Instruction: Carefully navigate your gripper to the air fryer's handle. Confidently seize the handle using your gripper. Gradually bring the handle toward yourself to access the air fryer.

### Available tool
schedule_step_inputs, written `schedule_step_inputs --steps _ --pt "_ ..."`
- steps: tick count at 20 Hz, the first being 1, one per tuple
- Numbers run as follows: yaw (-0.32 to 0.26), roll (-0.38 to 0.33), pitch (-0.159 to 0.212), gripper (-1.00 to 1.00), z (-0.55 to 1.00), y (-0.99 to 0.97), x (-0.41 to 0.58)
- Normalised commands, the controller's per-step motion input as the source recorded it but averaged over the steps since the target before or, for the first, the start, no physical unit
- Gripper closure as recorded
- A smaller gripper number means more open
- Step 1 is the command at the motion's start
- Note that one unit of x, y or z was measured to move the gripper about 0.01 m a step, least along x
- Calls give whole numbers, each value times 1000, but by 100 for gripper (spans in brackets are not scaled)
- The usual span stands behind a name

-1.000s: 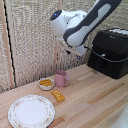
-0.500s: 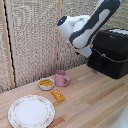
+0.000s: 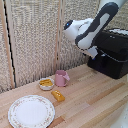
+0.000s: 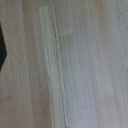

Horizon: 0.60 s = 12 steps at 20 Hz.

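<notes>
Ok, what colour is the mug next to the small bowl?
Pink; the small ceramic mug shows best in the exterior view.

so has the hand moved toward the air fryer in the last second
Yes. In the exterior view the hand has shifted toward that view's right and slightly down, closing on the front of the air fryer, which has stayed put.

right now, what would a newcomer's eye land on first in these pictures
The bulky white and black arm at the exterior view's upper right, reaching toward the black air fryer on the wooden table. Then the pink mug mid-table and the floral plate at lower left.
</notes>
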Motion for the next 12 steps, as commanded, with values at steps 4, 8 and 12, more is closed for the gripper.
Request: schedule_step_inputs --steps 4,8,12 --pt "83 -104 0 -100 -306 -485 0" --pt "168 -89 -2 -100 -196 -551 0" --pt "216 -62 0 -100 -149 -591 0"
